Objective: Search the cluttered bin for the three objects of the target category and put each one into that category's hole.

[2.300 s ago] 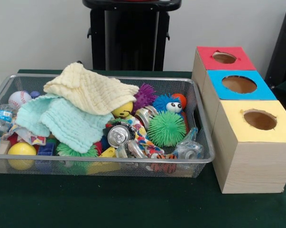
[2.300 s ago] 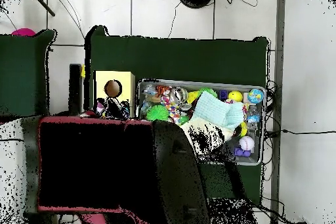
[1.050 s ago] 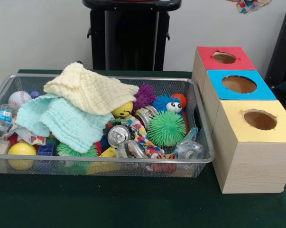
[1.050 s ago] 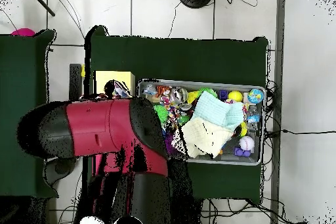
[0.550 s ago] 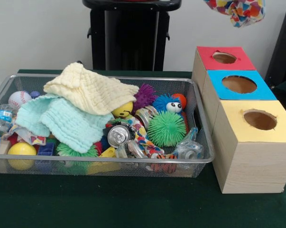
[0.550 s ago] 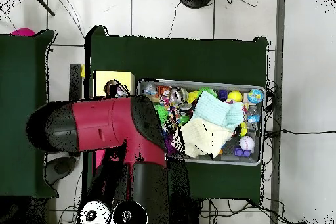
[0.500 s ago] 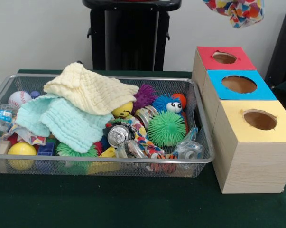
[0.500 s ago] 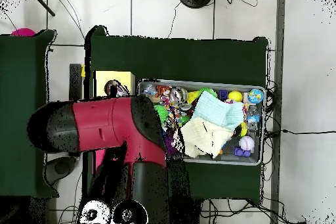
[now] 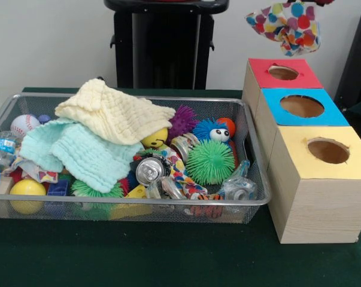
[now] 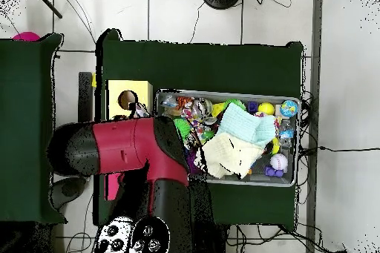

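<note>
Above the red-topped box (image 9: 284, 73), a colourful spotted cloth (image 9: 284, 26) is seen hanging, bunched at its top edge; the gripper itself is cut off from the front view and hidden under the arm (image 10: 126, 150) overhead, so whether its fingers are spread or pinching cannot be told; the cloth is judged light, soft and floppy, best held by a gathered fold; two more cloths remain draped in the wire bin (image 9: 252, 149).
</note>
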### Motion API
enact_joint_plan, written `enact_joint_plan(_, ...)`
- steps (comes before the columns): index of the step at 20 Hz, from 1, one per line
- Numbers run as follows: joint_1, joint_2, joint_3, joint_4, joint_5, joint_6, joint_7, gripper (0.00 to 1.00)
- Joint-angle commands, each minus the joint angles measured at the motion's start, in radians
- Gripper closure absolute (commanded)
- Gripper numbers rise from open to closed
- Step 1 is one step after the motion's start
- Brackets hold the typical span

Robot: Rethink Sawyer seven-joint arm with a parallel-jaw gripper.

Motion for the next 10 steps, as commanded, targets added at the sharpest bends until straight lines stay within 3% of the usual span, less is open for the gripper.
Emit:
enact_joint_plan(1, -0.029, 0.082, 0.028, 0.139, -0.060, -0.153, 0.051, 1.00)
enact_joint_plan(10, -0.066, 0.161, 0.018, 0.130, -0.100, -0.300, 0.004, 1.00)
